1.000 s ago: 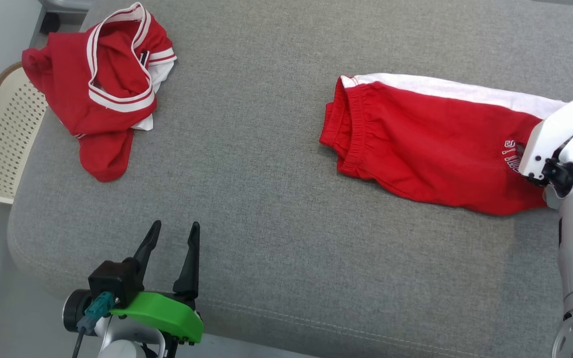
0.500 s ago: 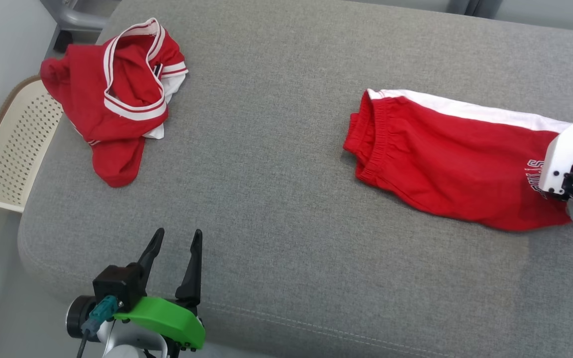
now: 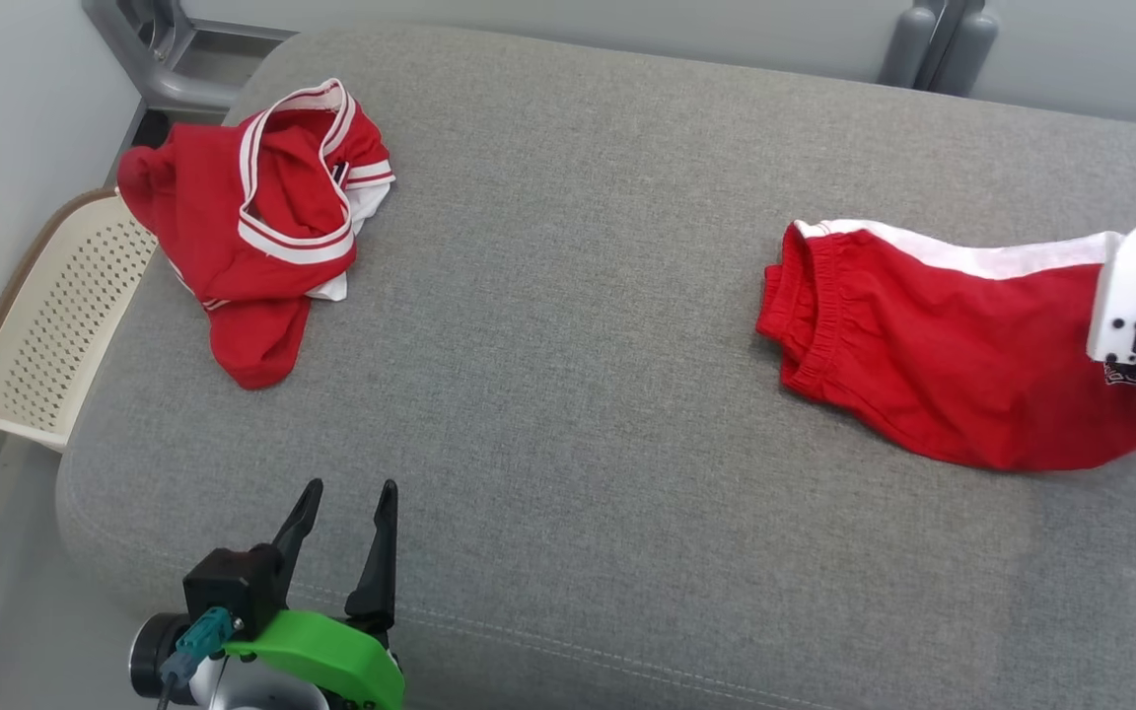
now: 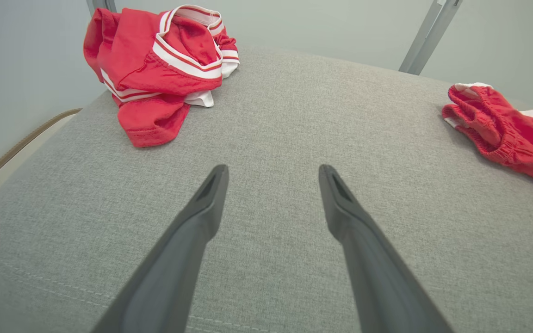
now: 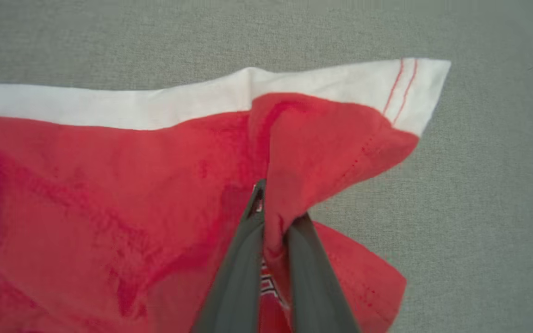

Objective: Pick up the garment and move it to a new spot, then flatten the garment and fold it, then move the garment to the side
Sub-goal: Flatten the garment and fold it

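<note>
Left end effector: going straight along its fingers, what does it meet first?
Probably the bare grey cushion: the open left end effector points between the crumpled red jersey and the red shorts, touching neither. Depth is unclear.

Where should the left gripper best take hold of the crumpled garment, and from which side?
On the crumpled garment, probably the white-striped band, coming from above. The band arches over the heap as a raised ridge, so the jaws could close across it. The left gripper is open and well apart from the heap.
</note>
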Robot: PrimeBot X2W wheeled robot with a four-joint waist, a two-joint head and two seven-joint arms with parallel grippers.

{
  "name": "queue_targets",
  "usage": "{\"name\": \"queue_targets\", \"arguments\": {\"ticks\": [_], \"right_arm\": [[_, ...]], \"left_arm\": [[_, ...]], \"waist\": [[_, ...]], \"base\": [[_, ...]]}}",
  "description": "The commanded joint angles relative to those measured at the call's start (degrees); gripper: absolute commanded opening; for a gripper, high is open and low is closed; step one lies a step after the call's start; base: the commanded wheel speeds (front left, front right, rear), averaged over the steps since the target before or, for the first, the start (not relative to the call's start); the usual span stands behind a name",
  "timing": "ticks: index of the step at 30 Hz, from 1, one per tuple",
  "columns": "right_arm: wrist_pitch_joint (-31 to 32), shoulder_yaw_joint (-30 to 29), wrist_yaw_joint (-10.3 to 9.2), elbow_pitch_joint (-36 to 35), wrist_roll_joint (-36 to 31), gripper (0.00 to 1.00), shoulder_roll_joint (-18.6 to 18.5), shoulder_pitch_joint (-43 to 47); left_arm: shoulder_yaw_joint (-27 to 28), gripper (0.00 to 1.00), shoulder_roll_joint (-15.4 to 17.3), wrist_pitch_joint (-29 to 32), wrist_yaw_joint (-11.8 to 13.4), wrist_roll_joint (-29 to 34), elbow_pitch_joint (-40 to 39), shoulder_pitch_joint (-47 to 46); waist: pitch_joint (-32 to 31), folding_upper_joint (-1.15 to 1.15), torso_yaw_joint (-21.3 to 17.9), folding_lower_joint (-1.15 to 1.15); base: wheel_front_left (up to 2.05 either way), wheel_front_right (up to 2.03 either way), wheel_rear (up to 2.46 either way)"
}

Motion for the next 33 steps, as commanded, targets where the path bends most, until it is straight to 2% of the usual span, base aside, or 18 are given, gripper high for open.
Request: {"name": "queue_targets", "arguments": {"ticks": [1, 6, 12, 19, 27, 28, 29, 33], "right_arm": [[0.34, 1.21, -0.08, -0.18, 0.91, 0.0, 0.87, -0.44], [0.9, 9.79, -0.08, -0.42, 4.93, 0.0, 4.22, -0.96], [1.95, 16.47, -0.08, 0.59, 9.24, 0.0, 5.65, -1.02], [1.09, 18.62, -0.08, 2.82, 11.68, 0.0, 6.51, -1.32], [-0.05, 17.29, -0.08, 6.57, 10.07, 0.0, 5.98, -1.8], [-0.41, 17.07, -0.08, 6.89, 10.06, 0.43, 6.11, -2.01], [-0.83, 16.69, -0.08, 7.1, 10.37, 1.0, 6.26, -2.31], [-3.14, 16.13, -0.08, 6.72, 11.17, 1.0, 6.78, -3.5]], "left_arm": [[0.03, 1.0, 0.31, 0.04, 0.46, -0.11, -0.22, 0.79], [-0.02, 1.0, 0.52, 0.07, 0.49, -0.6, -0.34, 1.36], [-0.51, 1.0, 0.46, 0.35, 0.32, -0.88, -0.42, 1.89], [-0.97, 1.0, 0.11, -0.05, 0.1, -1.24, 0.19, 2.07], [-1.51, 1.0, -0.31, -0.49, 0.27, -1.65, 0.95, 2.39], [-1.45, 1.0, -0.35, -0.65, 0.36, -1.7, 0.95, 2.35], [-1.42, 1.0, -0.41, -0.81, 0.47, -1.69, 0.92, 2.36], [-1.14, 1.0, -0.48, -1.19, 0.72, -1.95, 1.13, 2.3]], "waist": [[-0.69, 0.0, 0.22, 0.0], [-2.2, 0.0, 0.79, 0.0], [-3.29, 0.0, 3.0, 0.0], [-3.45, 0.0, 6.21, 0.0], [-3.08, 0.0, 9.83, 0.0], [-3.0, 0.0, 9.96, 0.0], [-2.84, 0.0, 10.06, 0.0], [-2.71, 0.0, 9.71, 0.0]], "base": [[0.0, 0.0, 0.0], [0.0, 0.0, 0.0], [0.0, 0.0, 0.0], [0.0, 0.0, 0.0], [0.0, 0.0, 0.0], [0.0, 0.0, 0.0], [0.0, 0.0, 0.0], [0.0, 0.0, 0.0]]}}
